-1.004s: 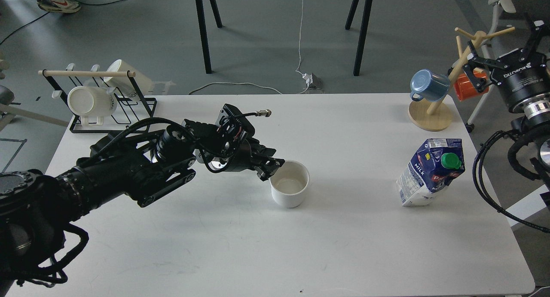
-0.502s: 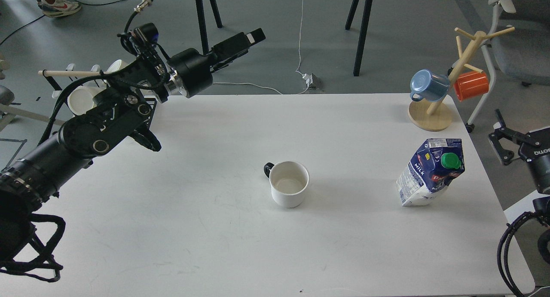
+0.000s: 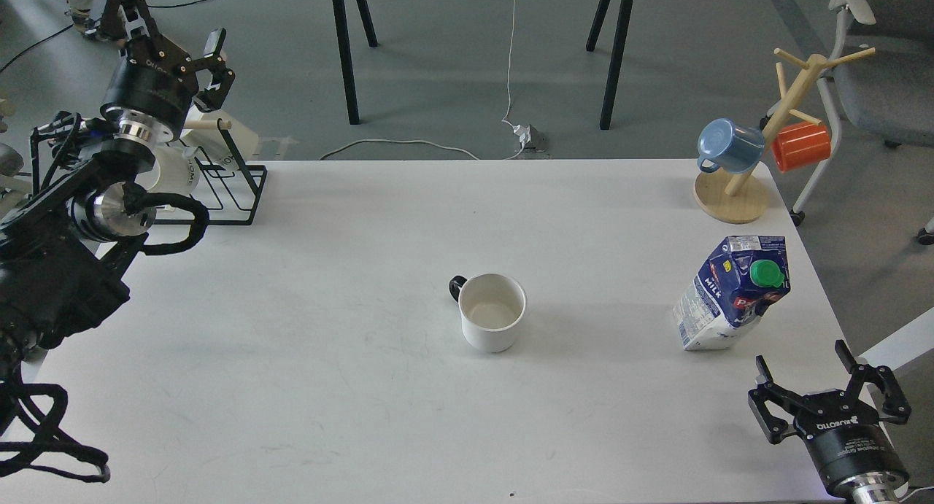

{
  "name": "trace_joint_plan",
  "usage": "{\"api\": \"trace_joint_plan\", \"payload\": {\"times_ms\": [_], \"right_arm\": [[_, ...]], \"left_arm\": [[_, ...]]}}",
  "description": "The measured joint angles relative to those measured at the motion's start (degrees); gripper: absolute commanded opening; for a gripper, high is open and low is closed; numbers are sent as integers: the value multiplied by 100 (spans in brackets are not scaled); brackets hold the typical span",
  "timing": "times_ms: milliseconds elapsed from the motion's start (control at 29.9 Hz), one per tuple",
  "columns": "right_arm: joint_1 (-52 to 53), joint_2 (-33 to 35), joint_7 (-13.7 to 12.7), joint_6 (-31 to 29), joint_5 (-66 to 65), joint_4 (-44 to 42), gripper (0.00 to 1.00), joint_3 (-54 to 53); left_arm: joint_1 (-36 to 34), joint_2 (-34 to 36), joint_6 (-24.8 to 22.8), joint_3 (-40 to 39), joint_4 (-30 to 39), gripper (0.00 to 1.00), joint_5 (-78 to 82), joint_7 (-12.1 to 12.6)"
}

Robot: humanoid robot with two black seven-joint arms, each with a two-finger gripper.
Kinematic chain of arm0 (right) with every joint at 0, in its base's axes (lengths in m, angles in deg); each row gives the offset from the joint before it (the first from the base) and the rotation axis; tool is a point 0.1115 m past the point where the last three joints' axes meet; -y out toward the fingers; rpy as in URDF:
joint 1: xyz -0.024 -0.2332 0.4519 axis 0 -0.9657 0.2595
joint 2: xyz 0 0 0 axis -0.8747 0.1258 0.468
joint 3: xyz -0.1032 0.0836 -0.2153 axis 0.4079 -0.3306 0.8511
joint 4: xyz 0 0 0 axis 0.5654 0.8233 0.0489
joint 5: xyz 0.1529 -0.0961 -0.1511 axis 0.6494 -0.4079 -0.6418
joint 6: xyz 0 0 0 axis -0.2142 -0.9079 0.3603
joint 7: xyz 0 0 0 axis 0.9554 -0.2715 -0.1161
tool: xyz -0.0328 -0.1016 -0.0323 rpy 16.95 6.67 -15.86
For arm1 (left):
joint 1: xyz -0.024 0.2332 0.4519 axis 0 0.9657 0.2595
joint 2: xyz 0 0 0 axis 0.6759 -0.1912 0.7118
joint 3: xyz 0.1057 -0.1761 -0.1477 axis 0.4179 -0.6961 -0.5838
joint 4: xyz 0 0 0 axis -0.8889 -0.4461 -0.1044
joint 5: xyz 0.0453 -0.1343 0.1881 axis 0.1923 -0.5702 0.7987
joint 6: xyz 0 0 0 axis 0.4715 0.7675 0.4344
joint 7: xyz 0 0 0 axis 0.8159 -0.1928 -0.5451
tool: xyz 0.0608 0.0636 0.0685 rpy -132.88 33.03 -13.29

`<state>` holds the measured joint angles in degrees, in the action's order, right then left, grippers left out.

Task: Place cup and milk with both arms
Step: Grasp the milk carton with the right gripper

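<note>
A white cup (image 3: 492, 312) with a dark handle stands upright and empty in the middle of the white table (image 3: 379, 387). A blue and white milk carton (image 3: 732, 292) with a green cap stands upright at the right side of the table. My left gripper (image 3: 169, 24) is open and empty, raised at the far left above the dish rack, far from the cup. My right gripper (image 3: 832, 376) is open and empty at the table's front right corner, below the carton and apart from it.
A black wire rack (image 3: 219, 179) with white cups stands at the back left, partly behind my left arm. A wooden mug tree (image 3: 759, 154) with a blue mug (image 3: 726, 145) and an orange mug (image 3: 800, 145) stands at the back right.
My left arm has let go of the cup and swung back to the far left, gripper pointing up. My right gripper has dropped from the upper right to the front right corner.
</note>
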<state>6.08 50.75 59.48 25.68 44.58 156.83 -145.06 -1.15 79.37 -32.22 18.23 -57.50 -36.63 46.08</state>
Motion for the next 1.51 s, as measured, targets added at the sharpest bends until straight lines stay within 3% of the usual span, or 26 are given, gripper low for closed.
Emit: {"api": "trace_joint_plan", "payload": {"times_ms": [234,669,770,903,1037,1338,1506], "right_arm": [[496,-477,21,0,-25,-54,97,366],[813,-556,55,0,-16,-76,90,295],[873,-557,58,0,-9,-76,84,246],[918,-569,59,0,-15,-89,53,211],[992,-633,59,0,-24,-198,44,281],[982,-840,7,0,-10,94,43,373],[1088,-1135,-6,0,-71,395,43,1038]], "left_arm": [[69,36,-60,6,-42,99,-47,0],[82,22,-61,3,-44,99,-56,0],[82,43,-60,3,-50,99,-56,0],[81,58,-60,3,-58,99,-51,0],[80,61,-60,5,-59,99,-47,0],[80,61,-43,24,-59,99,-32,0],[104,139,-27,43,-63,99,-25,0]]}}
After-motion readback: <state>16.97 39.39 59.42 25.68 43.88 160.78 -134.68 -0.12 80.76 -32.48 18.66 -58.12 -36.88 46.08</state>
